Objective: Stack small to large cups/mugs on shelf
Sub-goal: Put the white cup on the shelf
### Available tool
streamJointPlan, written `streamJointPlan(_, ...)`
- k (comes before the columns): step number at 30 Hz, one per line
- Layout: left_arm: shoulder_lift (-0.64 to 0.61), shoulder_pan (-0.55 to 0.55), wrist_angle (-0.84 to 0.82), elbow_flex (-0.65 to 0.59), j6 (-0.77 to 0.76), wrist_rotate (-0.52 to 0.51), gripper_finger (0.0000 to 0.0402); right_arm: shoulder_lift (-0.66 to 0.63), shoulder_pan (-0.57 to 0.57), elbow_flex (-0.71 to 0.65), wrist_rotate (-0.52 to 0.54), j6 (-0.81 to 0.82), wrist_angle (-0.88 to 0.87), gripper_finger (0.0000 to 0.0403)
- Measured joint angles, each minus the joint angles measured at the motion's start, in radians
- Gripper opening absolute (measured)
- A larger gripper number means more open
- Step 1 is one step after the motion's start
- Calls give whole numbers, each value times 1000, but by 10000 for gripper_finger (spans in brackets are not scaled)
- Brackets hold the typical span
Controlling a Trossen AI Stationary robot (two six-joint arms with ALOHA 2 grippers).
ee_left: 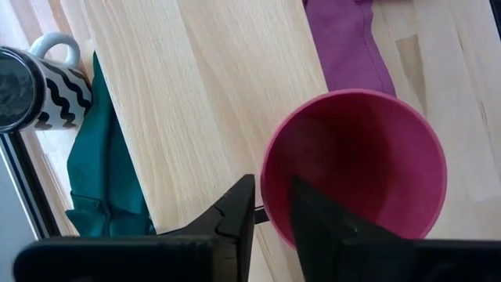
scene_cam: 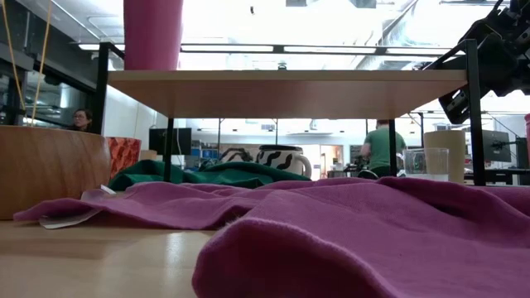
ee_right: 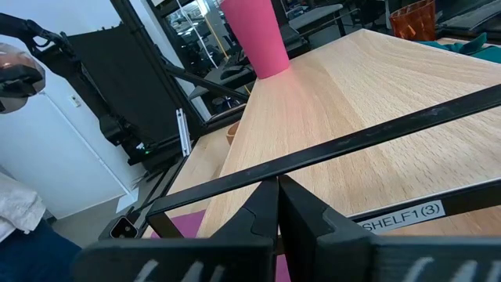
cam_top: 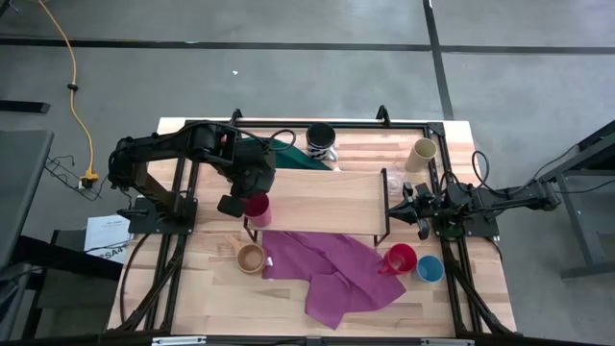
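Observation:
The magenta cup (cam_top: 258, 208) stands upright on the left end of the shelf (cam_top: 322, 200); the low view shows its base (scene_cam: 153, 37) on the board (scene_cam: 281, 81). My left gripper (ee_left: 272, 196) comes down over the cup's rim and is part open around it. My right gripper (ee_right: 278, 186) is shut and sits level at the shelf's right end (cam_top: 397, 208), touching nothing that I can see. On the tabletop stand the striped mug (cam_top: 322, 142), cream cup (cam_top: 423, 152), clear glass (cam_top: 394, 180), red mug (cam_top: 399, 259), blue cup (cam_top: 430, 269) and wooden cup (cam_top: 250, 257). My left gripper is at the magenta cup's rim (ee_left: 266, 176) on the side toward the table's left. One finger (ee_left: 321, 227) is inside the cup and one finger (ee_left: 231, 215) outside, with the wall loose between them. The fingers point down from above. The cup stands upright with its base on the shelf.
A purple cloth (cam_top: 332, 274) lies spread in front of the shelf, and a green cloth (cam_top: 279, 149) behind it next to the striped mug. A translucent red cup (scene_cam: 124, 153) stands behind the shelf's left legs. The rest of the shelf board is bare. People show in the room beyond.

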Motion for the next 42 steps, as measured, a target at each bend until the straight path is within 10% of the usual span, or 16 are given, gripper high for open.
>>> streamJointPlan(24, -49, 1, 325, 481, -3, -33, 74, 1, 0, 0, 0, 0, 0, 0)
streamJointPlan(35, -193, 0, 584, 465, -168, -107, 74, 0, 0, 0, 4, -17, 1, 0)
streamJointPlan(42, -216, 0, 574, 464, -259, -145, 74, 0, 0, 9, 238, 194, 222, 0)
